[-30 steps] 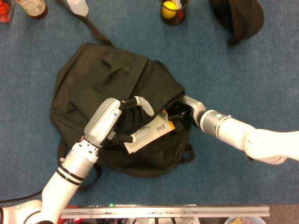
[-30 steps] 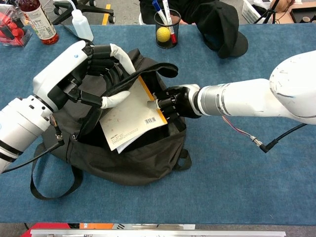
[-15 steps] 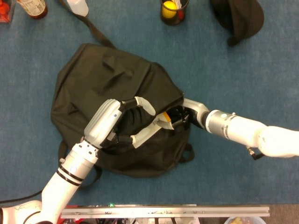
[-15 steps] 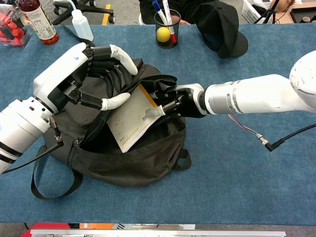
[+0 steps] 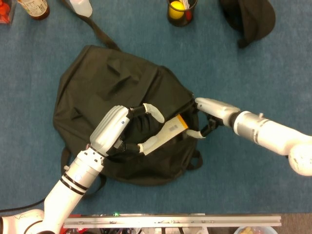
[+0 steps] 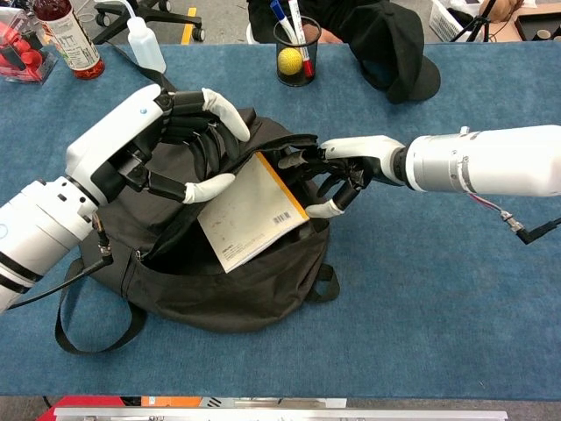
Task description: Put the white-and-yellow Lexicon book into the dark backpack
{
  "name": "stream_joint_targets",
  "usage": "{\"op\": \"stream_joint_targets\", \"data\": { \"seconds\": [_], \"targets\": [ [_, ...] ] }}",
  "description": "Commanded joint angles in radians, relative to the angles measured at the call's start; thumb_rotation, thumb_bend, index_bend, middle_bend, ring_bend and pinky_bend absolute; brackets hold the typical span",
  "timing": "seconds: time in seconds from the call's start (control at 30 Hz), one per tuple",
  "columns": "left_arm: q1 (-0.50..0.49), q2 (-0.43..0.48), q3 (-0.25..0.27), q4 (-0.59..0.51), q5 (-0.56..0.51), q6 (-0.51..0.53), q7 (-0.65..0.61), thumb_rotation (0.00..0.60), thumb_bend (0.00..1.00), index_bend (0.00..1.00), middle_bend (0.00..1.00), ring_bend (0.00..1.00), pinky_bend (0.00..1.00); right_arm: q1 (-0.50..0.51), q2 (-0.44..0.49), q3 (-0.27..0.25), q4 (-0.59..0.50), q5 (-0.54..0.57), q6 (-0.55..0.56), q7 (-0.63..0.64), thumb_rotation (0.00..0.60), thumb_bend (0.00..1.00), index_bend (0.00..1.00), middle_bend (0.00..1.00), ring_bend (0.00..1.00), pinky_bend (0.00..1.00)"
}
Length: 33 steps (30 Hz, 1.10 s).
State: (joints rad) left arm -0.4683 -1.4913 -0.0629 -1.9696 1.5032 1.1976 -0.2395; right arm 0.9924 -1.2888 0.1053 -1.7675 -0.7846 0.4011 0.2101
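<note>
The left hand (image 6: 166,145) is gripping the dark backpack (image 6: 237,281) mouth wide; the right hand (image 6: 346,171), fingers spread and empty, is drawing back from the Lexicon book (image 6: 254,210), which now lies inside the backpack.

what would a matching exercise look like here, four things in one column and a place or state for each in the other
Things:
1. Lexicon book
2. left robot hand
3. right robot hand
4. yellow ball

Places or states:
A. inside the pen cup
B. fingers spread beside the book's yellow edge, holding nothing
C. lying inside the backpack opening
D. holding the backpack's upper flap up

Pairs: 1-C, 2-D, 3-B, 4-A
</note>
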Motion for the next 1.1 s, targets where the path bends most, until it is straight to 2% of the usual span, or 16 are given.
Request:
{"op": "stream_joint_targets", "data": {
  "seconds": [0.03,0.2,0.33,0.43,0.53,0.6,0.73,0.83,0.97,1.1],
  "targets": [
    [-0.002,0.002,0.002,-0.001,-0.003,-0.006,0.000,0.600,0.27,0.42,0.50,0.52,0.57,-0.003,0.036,-0.057,-0.031,-0.065,0.083,-0.088,0.600,0.33,0.06,0.15,0.05,0.16],
    [-0.006,0.007,0.008,-0.001,-0.006,-0.020,0.002,0.600,0.27,0.41,0.49,0.52,0.57,-0.035,0.086,-0.082,-0.072,-0.113,0.135,-0.121,0.600,0.32,0.10,0.16,0.05,0.16],
    [-0.015,0.022,0.018,-0.007,-0.011,-0.049,0.008,0.600,0.27,0.41,0.48,0.51,0.55,-0.083,0.170,-0.085,-0.118,-0.173,0.164,-0.103,0.600,0.31,0.14,0.18,0.05,0.16],
    [-0.033,0.050,0.034,-0.016,-0.015,-0.095,0.018,0.600,0.27,0.38,0.44,0.46,0.50,-0.132,0.258,-0.079,-0.150,-0.231,0.174,-0.056,0.600,0.31,0.17,0.19,0.05,0.16],
    [-0.046,0.074,0.044,-0.025,-0.019,-0.129,0.023,0.600,0.27,0.31,0.38,0.39,0.44,-0.179,0.323,-0.074,-0.155,-0.286,0.187,-0.007,0.600,0.31,0.18,0.20,0.05,0.16],
    [-0.050,0.085,0.047,-0.029,-0.020,-0.139,0.024,0.600,0.27,0.26,0.35,0.34,0.40,-0.204,0.355,-0.072,-0.156,-0.321,0.193,0.022,0.600,0.31,0.19,0.20,0.05,0.16],
    [-0.051,0.108,0.047,-0.035,-0.016,-0.137,0.025,0.600,0.27,0.23,0.31,0.31,0.38,-0.254,0.415,-0.076,-0.149,-0.408,0.217,0.050,0.600,0.31,0.19,0.20,0.05,0.16],
    [-0.045,0.124,0.046,-0.030,-0.008,-0.122,0.026,0.600,0.27,0.23,0.31,0.31,0.37,-0.285,0.439,-0.086,-0.145,-0.453,0.256,0.029,0.600,0.31,0.19,0.21,0.05,0.16],
    [-0.034,0.158,0.040,-0.012,0.005,-0.090,0.039,0.600,0.27,0.23,0.31,0.31,0.37,-0.343,0.455,-0.108,-0.130,-0.493,0.358,-0.068,0.600,0.32,0.21,0.22,0.05,0.16],
    [-0.015,0.192,0.033,0.028,0.026,-0.041,0.064,0.600,0.27,0.23,0.31,0.31,0.37,-0.420,0.442,-0.122,-0.110,-0.518,0.517,-0.207,0.600,0.32,0.21,0.24,0.06,0.16]
  ]
}}
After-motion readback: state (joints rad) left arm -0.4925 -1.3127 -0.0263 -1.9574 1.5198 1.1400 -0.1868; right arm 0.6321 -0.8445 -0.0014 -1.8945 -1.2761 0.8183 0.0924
